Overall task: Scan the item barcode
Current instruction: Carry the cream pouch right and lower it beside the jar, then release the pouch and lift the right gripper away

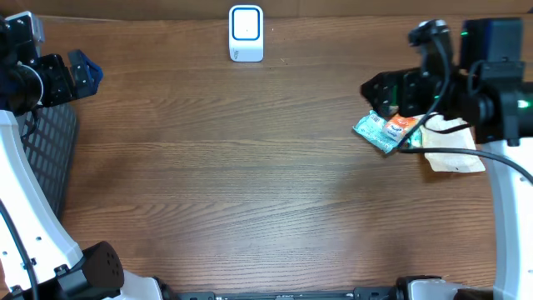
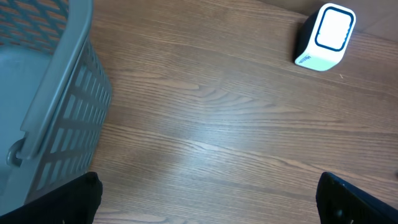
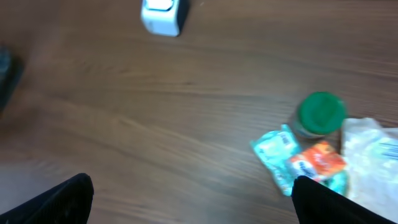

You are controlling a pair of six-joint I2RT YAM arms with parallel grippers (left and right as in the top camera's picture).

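Here one teal pouch [image 1: 379, 133] lies slantwise near the table's [image 1: 250, 183] right edge beside one green-lidded jar [image 3: 320, 114]; one scanner [image 1: 246, 33] stands at the far edge; left gripper [image 2: 208, 202] and right gripper [image 3: 196, 202] gape wide, empty

white scanner [image 1: 246, 33] and teal packet [image 1: 375, 132] on table [image 1: 250, 175]

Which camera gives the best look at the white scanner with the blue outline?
The left wrist view: the scanner appears large and sharp, its blue-outlined face visible. Overhead shows it whole but small; the right wrist view shows it blurred and cut by the frame's top.
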